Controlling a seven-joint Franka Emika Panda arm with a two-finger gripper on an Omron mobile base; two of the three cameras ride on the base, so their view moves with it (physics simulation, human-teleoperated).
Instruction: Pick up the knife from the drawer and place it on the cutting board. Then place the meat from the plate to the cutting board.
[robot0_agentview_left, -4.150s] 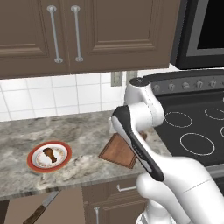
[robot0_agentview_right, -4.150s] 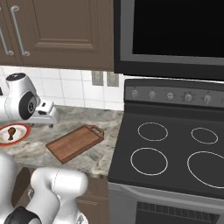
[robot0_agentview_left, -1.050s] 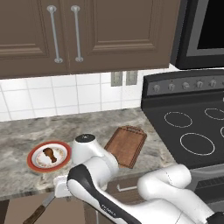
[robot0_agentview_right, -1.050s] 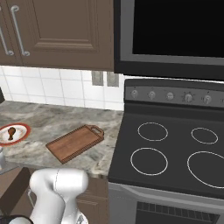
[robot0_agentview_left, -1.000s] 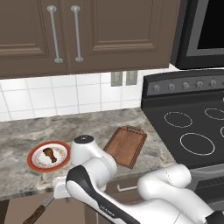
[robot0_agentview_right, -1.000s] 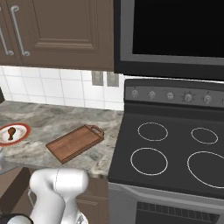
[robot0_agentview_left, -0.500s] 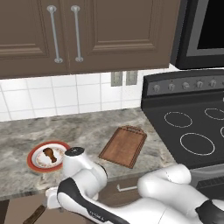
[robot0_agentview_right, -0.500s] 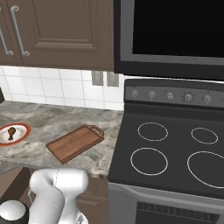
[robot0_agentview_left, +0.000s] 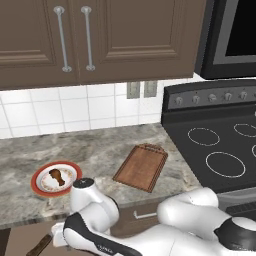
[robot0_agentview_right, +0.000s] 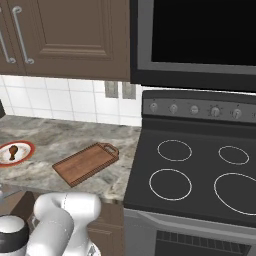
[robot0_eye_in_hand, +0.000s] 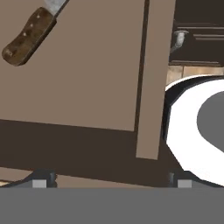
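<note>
Your pincer (robot0_eye_in_hand: 109, 183) hangs over the open drawer (robot0_eye_in_hand: 87, 65) with its jaws spread wide and nothing between them. The knife (robot0_eye_in_hand: 29, 35) lies on the drawer's light wood floor, well off to the upper left of the fingertips in the hand view — handle nearest you, blade running away past the frame's top edge.

To take it cleanly, you'll want to carry the pincer across until the dark wooden handle sits between the fingers, then roll the wrist so the jaws close across the handle's width rather than along it. Go for the handle, not the thin blade; my guess is the steel would slip. Mind the drawer's side wall as you drop in.

The cutting board (robot0_agentview_left: 141, 166) waits on the counter, up and behind the pincer's reach for now, and bare. The plate (robot0_agentview_left: 56, 178) sits on the counter beside it with the meat (robot0_agentview_left: 57, 176) on it.

Count — one knife, one drawer open, one cutting board, one plate, one piece of meat.
</note>
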